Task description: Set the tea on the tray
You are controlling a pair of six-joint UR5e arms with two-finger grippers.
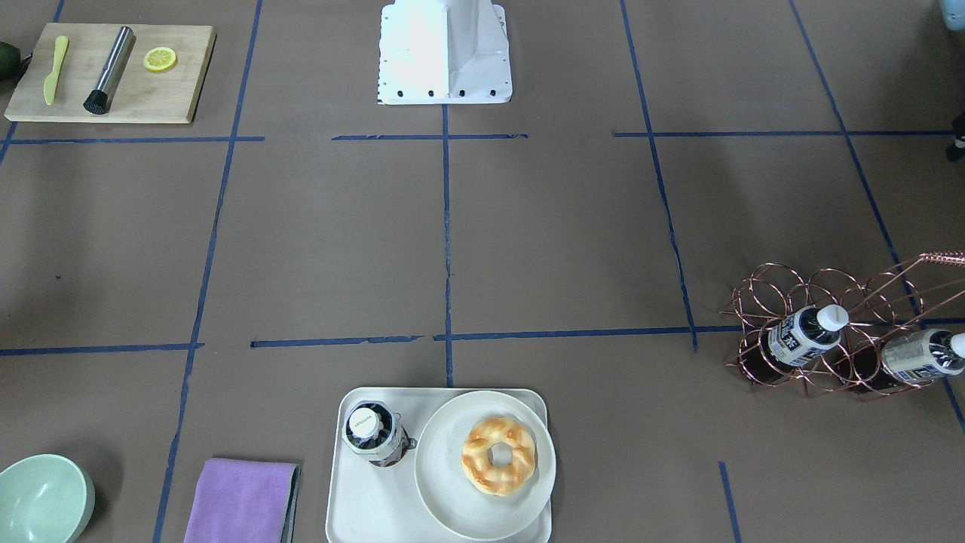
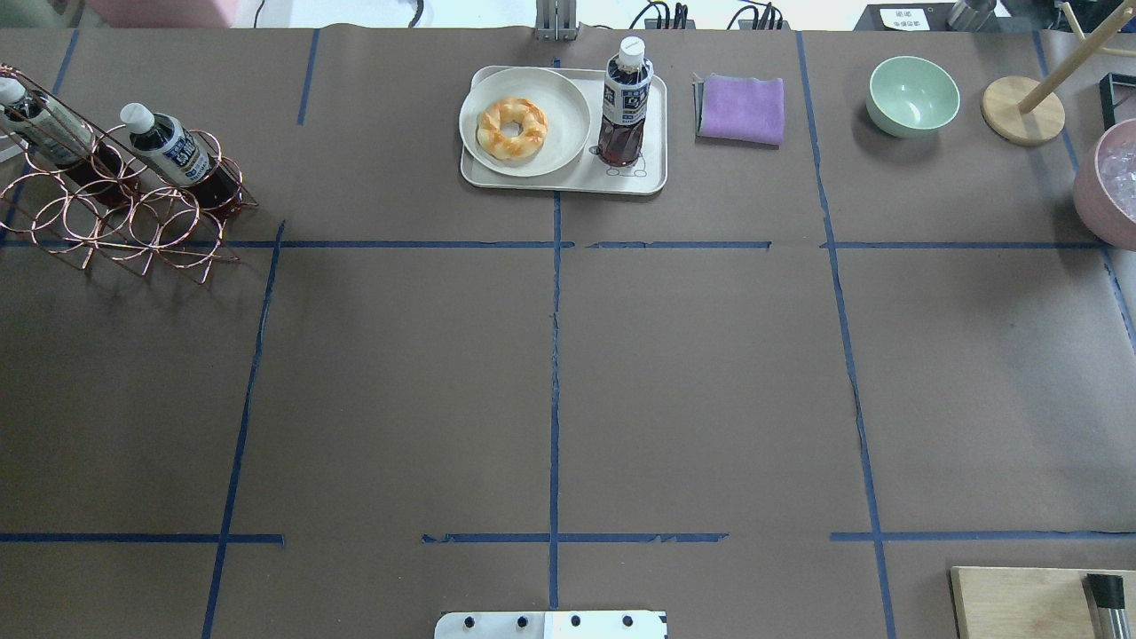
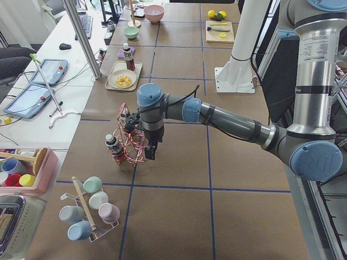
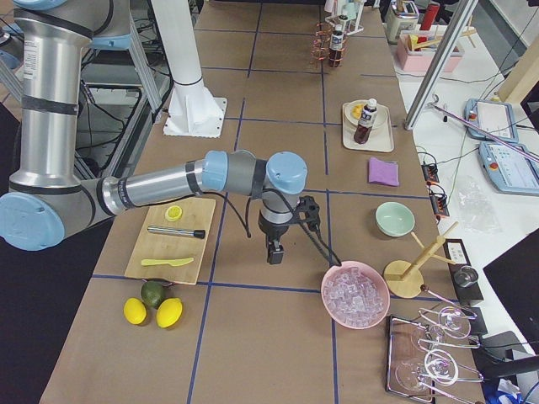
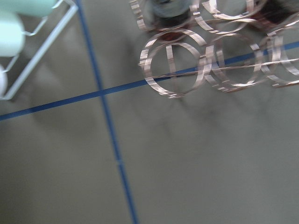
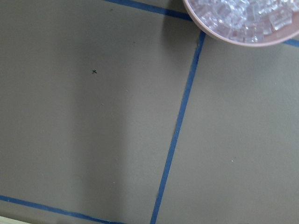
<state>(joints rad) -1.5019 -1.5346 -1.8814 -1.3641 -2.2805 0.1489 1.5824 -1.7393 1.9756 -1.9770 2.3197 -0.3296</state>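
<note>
A tea bottle (image 2: 624,111) with a white cap and dark liquid stands upright on the cream tray (image 2: 652,182), beside a round plate with a doughnut (image 2: 512,126). It also shows in the front view (image 1: 375,436) on the tray (image 1: 362,505). Two more tea bottles (image 2: 169,151) stand in a copper wire rack (image 2: 115,226). My left gripper (image 3: 150,153) hangs beside that rack, over the table. My right gripper (image 4: 273,251) hangs above bare table between the cutting board and the ice bowl. Both show only in the side views, and they are open.
A purple cloth (image 2: 742,108) and a green bowl (image 2: 912,94) lie right of the tray. A pink bowl of ice (image 6: 243,21) sits near my right gripper. A wooden cutting board (image 1: 113,73) holds a knife, a muddler and a lemon slice. A wooden stand (image 2: 1022,109) is at the far right.
</note>
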